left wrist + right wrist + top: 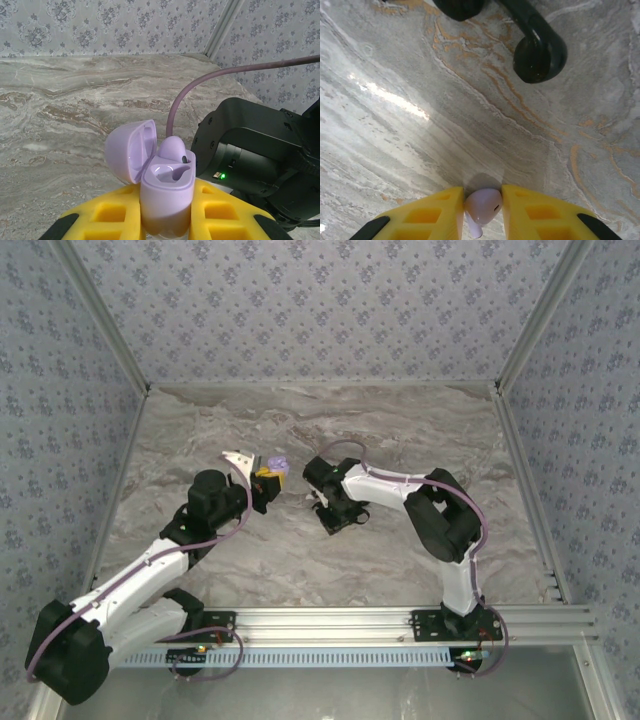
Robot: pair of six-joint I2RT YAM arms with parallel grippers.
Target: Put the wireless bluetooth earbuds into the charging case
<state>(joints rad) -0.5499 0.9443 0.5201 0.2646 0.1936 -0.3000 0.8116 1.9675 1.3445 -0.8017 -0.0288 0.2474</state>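
The left fingers (167, 217) clamp the case (167, 197); its lid (129, 150) stands open over the left-hand finger, with one earbud (172, 147) seated inside. The right fingers (483, 200) close on the other earbud (484, 206), touching both its sides, with the surface (470, 100) beyond their tips.

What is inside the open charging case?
One lilac earbud sits in the charging case; the well beside it looks empty. The case's base is held between the left tool's yellow fingers.

Left arm (150, 565) and right arm (385, 483) are both rocking white shells with chunky black joints. Lilac cables (180, 100) are trailing along them, blocky yellow fingers (427, 217) are capping the ends, and a tiny green light (221, 175) is glowing.
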